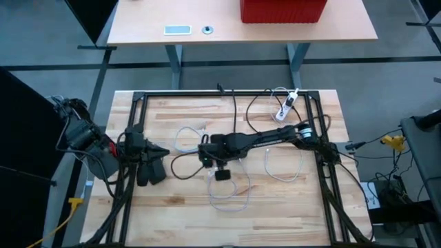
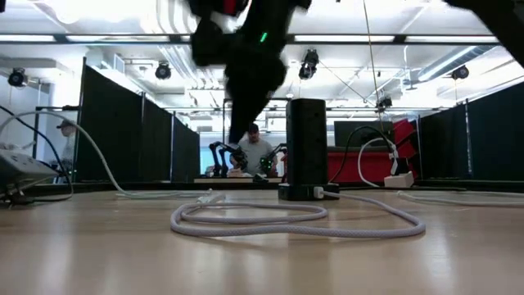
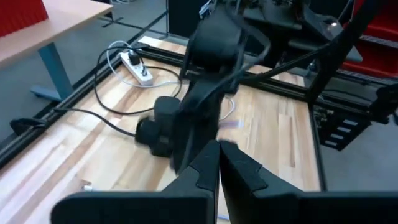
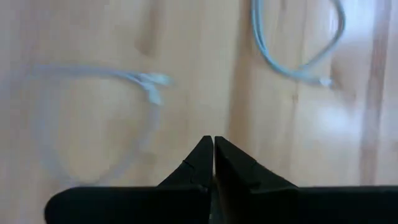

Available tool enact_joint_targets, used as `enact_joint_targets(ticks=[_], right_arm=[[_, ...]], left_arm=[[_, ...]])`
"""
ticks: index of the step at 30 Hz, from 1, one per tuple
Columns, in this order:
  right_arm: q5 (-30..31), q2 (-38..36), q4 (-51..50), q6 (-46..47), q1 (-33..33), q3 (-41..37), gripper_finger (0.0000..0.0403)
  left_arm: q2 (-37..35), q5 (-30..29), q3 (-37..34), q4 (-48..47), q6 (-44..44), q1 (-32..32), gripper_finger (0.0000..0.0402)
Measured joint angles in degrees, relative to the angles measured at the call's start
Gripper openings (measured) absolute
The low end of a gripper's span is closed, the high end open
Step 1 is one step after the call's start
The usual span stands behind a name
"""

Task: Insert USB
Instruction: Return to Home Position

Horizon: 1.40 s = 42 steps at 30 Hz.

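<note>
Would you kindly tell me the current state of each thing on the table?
Left gripper: shut, empty.
Right gripper: shut, empty.
Black outlet tower: standing upright.
White power strip: lying flat.
White cable: lying in loose loops.

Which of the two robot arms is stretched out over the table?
The right arm: it reaches from the table's right side to its middle, above loose cables. The left arm is folded up at the left edge.
</note>
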Motion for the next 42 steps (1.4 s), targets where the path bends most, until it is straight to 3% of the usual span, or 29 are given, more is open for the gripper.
enact_joint_targets(ticks=[4,7,10,13,16,17,19,22,34,38,42], right_arm=[[2.7,-5.9,-6.4,0.8,1.9,-2.8,0.0],[-0.7,-17.2,2.1,4.3,3.2,-12.9,0.0],[-0.6,-30.7,12.9,11.5,3.8,-25.9,0.0],[-0.2,-43.7,24.0,19.0,4.5,-37.8,0.0],[-0.4,-55.4,33.6,23.8,5.0,-46.4,0.0],[-0.4,-58.9,35.3,25.3,5.0,-48.5,0.0],[-0.1,-64.7,35.5,28.0,4.9,-51.7,0.0],[0.0,-71.4,31.3,28.2,4.9,-54.0,0.0],[2.6,-87.2,25.3,13.9,4.9,-54.8,0.0],[4.2,-94.9,25.4,7.5,4.9,-56.9,0.0],[4.3,-103.3,24.9,7.3,4.9,-62.0,0.0]], left_arm=[[0.0,-1.0,-0.3,0.1,-1.1,-1.3,0.0],[-0.5,-5.5,-2.4,2.8,1.2,-4.4,0.0],[-2.9,-4.3,-7.3,16.9,13.8,-6.1,0.0],[-6.5,3.8,-14.6,40.0,32.0,-5.5,0.0],[-9.9,19.4,-21.8,64.3,48.9,-1.4,0.0],[-10.9,23.2,-23.8,69.7,53.0,0.4,0.0],[-12.8,24.9,-27.0,76.5,57.6,2.8,0.0],[-15.4,20.4,-30.3,77.4,57.3,3.7,0.0],[-15.7,6.0,-34.9,77.7,57.2,4.9,0.0],[-13.8,5.7,-35.1,78.2,58.9,7.4,0.0],[-12.1,5.7,-35.4,78.3,55.8,12.5,0.0]])
